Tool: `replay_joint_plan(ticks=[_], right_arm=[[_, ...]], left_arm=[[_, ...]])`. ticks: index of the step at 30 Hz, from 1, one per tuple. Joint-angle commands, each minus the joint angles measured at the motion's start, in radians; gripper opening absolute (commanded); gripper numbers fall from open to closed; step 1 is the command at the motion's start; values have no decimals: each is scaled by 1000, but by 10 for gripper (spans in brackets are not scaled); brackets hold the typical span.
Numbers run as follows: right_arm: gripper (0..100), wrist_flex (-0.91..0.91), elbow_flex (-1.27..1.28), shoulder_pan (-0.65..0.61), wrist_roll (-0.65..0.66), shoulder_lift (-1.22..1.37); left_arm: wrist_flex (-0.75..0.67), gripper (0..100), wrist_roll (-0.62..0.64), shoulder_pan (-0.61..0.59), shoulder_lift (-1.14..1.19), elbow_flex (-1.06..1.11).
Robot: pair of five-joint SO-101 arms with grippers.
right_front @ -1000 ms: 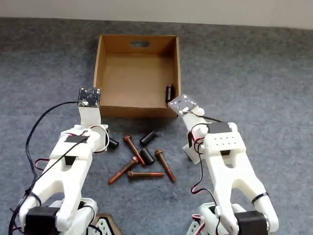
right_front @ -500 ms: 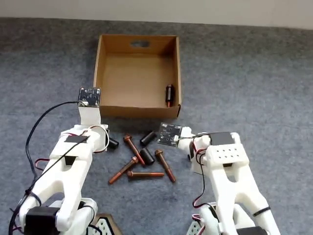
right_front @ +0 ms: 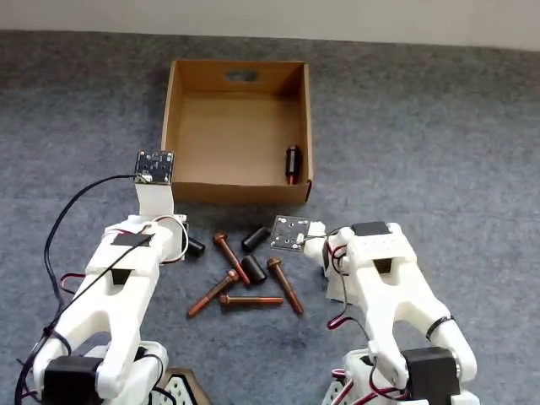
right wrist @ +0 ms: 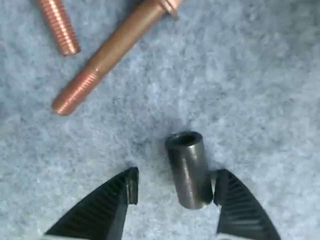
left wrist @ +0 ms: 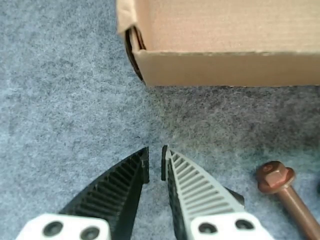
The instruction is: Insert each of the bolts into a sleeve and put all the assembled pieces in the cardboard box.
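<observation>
Grey carpet (right_front: 439, 152), four bolts (right_front: 284, 284), four sleeves (right_front: 256, 238), left hand (left wrist: 155, 162) pinched empty, right hand (right wrist: 175, 175) spread.

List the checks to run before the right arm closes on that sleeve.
1. Right gripper open: ok.
2. Sleeve between its fingertips: ok, but it is off-centre, close to one finger.
3. Sleeve bore empty: ok, the open end looks hollow.
4. Nearest bolt outside the grasp: ok.
5. Left gripper holding nothing: ok.
6. Cardboard box has room: ok, one assembled piece inside.
</observation>
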Motion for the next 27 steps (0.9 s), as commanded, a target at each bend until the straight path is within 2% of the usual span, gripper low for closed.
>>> replay_joint_plan(ticks=[1, 5, 6, 13, 17, 21, 25, 27], right_arm=[[181, -4, -18, -2, -17, -2], [7, -4, -68, 1, -180, -15], [3, -2, -81, 2, -227, -18], [5, 2, -94, 7, -480, -74], [5, -1, -87, 61, -624, -96], [18, 2, -88, 127, -638, -74], [161, 2, -88, 173, -638, -38], [179, 1, -94, 193, -638, -24]], left_arm=[[-14, 72, -8, 16, 1, -19], [-14, 72, -8, 16, 1, -19], [-14, 72, -8, 16, 1, -19], [-14, 72, -8, 16, 1, -19], [-14, 72, -8, 16, 1, -19], [-14, 72, -8, 16, 1, -19], [-14, 72, -8, 16, 1, -19], [-14, 72, -8, 16, 1, -19]])
